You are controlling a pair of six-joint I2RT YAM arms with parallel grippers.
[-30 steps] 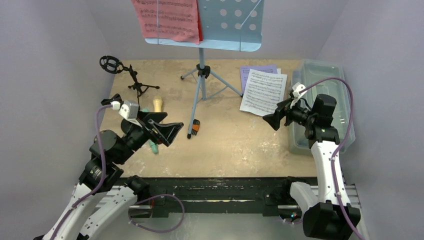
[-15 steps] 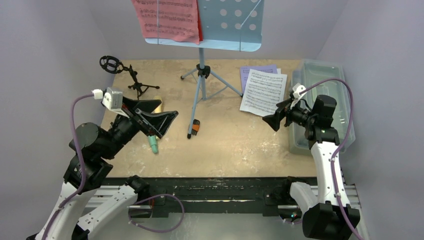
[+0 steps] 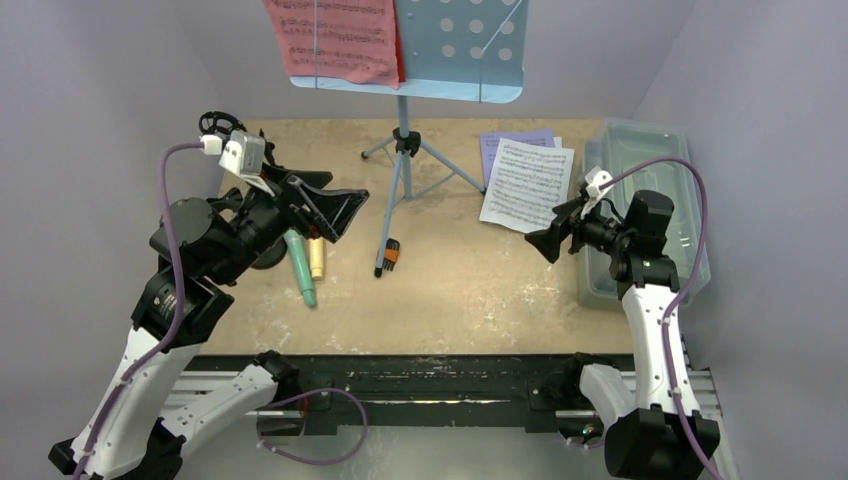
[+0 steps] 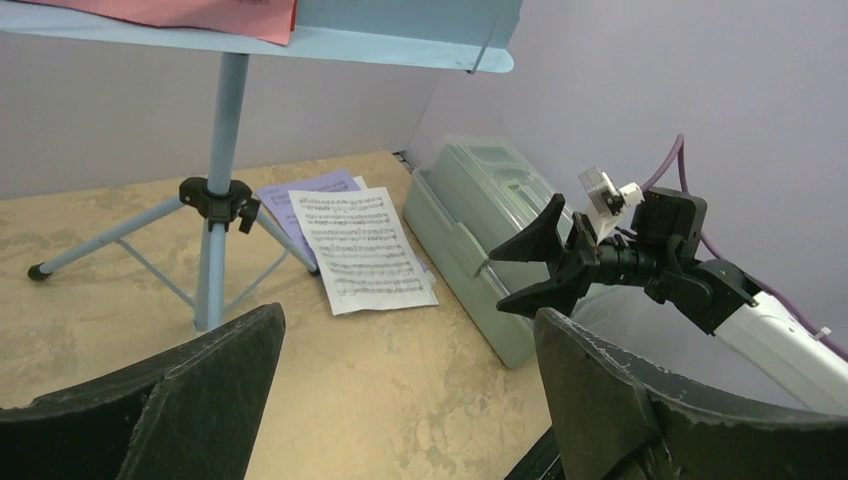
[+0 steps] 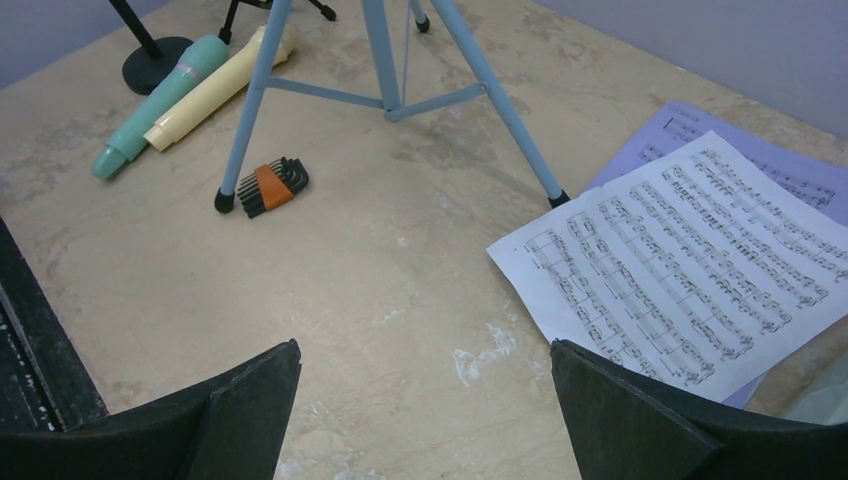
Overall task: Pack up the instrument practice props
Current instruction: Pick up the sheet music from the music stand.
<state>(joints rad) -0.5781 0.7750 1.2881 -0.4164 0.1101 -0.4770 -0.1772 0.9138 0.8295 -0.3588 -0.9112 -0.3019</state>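
Note:
The light-blue tripod [image 3: 403, 160] stands at the back, its perforated tray [image 3: 465, 45] holding a pink page [image 3: 335, 40] over a red one. A white music page [image 3: 527, 185] lies over a purple page [image 3: 515, 140] beside the tub. The mint-green microphone [image 3: 298, 268] and yellow microphone [image 3: 316, 258] lie side by side left of centre. A black microphone tripod [image 3: 215, 125] is mostly hidden behind my left arm. My left gripper [image 3: 343, 200] is open and empty, raised above the microphones. My right gripper [image 3: 545, 238] is open and empty near the white page [image 5: 690, 270].
The translucent grey tub [image 3: 655, 190] stands along the right edge, behind my right arm. A black-and-orange hex key set [image 3: 390, 252] lies by a tripod foot. A black round base [image 5: 155, 65] sits beside the microphones [image 5: 160, 100]. Purple walls enclose three sides.
My left arm has risen, uncovering both microphones. Its gripper stays open. The right arm has not moved.

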